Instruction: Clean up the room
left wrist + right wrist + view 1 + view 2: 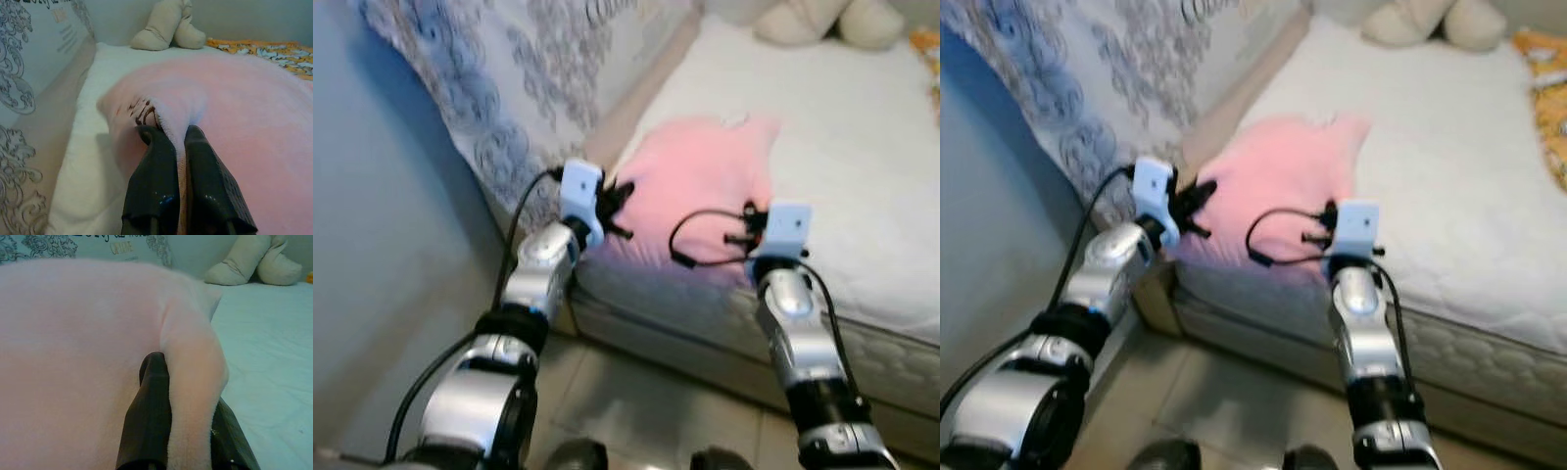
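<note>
Jaws: we have both pairs pressed together, each pinching a fold of the soft pink fleece pillow [700, 186].
Left gripper [177, 147]: we grip the pillow's edge nearest the patterned grey-white headboard [509, 88].
Right gripper [188, 377]: we clamp its opposite near edge.
Pillow: held up by both grippers at the white mattress's near edge, below the beige plush toy [168, 27].

Pink pillow [98, 357] folds over the right claw [188, 406], hiding its far finger's tip; both head views are soft with blur; the beige plush toy [822, 20] is cropped at the top edge.
</note>
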